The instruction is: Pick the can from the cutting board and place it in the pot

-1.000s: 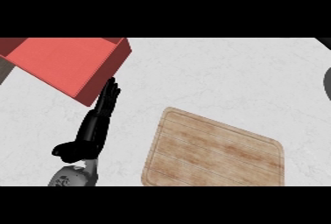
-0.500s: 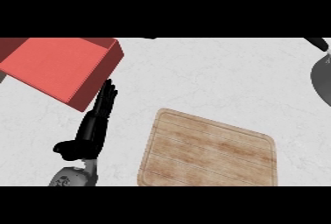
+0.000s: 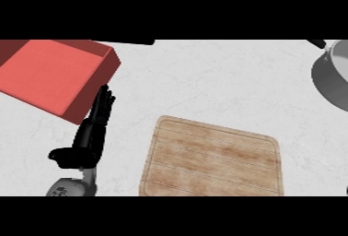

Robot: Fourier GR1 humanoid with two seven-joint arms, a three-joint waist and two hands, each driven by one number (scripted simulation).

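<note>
— My left hand [image 3: 92, 133] is held palm sideways over the surface [image 3: 217, 87] near its left edge, fingers straight and holding nothing, fingertips just beside the red box [image 3: 54, 73].

— And the can?

— I cannot see it anywhere. The cutting board [image 3: 214, 159] sits at the surface's near edge with a bare top.

— The pot?

— The pot [image 3: 333, 78] is at the far right corner, cut off by the view's edge. My right hand does not show.

A white marbled counter [image 3: 224, 87] is shown. A wooden cutting board [image 3: 212, 159] is laid near its lower edge, a red box [image 3: 51, 76] at the upper left corner, and a grey pot [image 3: 332, 78] at the right edge.
</note>
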